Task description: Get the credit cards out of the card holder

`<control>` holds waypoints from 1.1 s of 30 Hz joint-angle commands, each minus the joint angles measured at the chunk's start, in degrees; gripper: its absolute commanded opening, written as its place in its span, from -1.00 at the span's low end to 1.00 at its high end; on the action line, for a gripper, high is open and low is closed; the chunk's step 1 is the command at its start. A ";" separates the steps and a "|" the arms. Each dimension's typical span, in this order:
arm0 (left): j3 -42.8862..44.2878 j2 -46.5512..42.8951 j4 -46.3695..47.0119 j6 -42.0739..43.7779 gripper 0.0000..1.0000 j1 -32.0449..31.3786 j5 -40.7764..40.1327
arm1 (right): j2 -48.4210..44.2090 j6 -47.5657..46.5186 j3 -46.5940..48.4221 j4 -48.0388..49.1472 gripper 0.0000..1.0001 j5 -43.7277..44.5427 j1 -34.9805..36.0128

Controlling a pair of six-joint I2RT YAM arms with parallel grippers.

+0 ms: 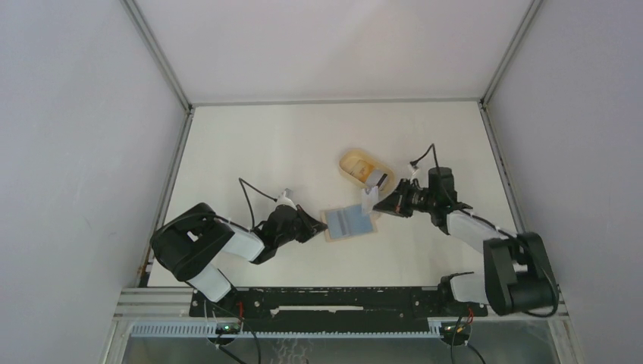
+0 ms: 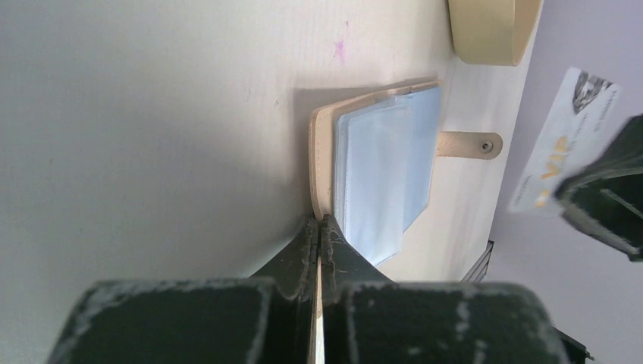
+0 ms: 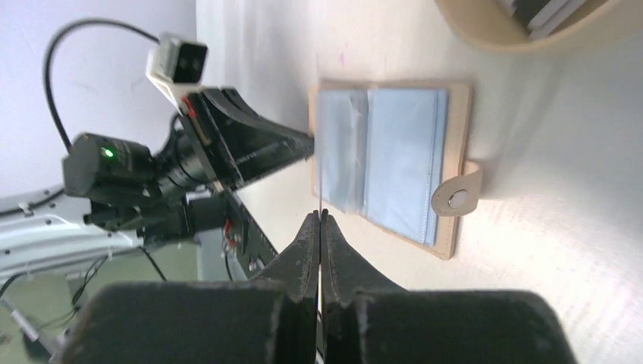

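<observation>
The card holder lies open on the table, tan with pale blue clear sleeves and a snap tab. My left gripper is shut on its left tan edge, fingertips meeting there. My right gripper is shut on a pale credit card and holds it above the holder's right side. That card reads "VIP" in the left wrist view. In the right wrist view it shows edge-on as a thin line rising from the closed fingertips.
An oval tan tray with a raised rim stands just behind the card holder and holds a few cards. It also shows in the left wrist view and the right wrist view. White walls enclose the table.
</observation>
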 commanded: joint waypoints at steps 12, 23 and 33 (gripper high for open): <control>-4.48 1.77 -3.03 2.54 -1.00 0.14 0.35 | -8.61 25.97 8.47 -4.38 -1.00 36.07 -1.58; -8.50 1.15 1.66 0.45 -1.00 0.72 0.01 | 5.80 35.23 12.50 0.00 -1.00 34.23 0.52; -9.87 3.45 6.03 -0.43 -1.00 1.25 0.99 | 13.39 38.30 12.50 4.66 -1.00 34.48 2.63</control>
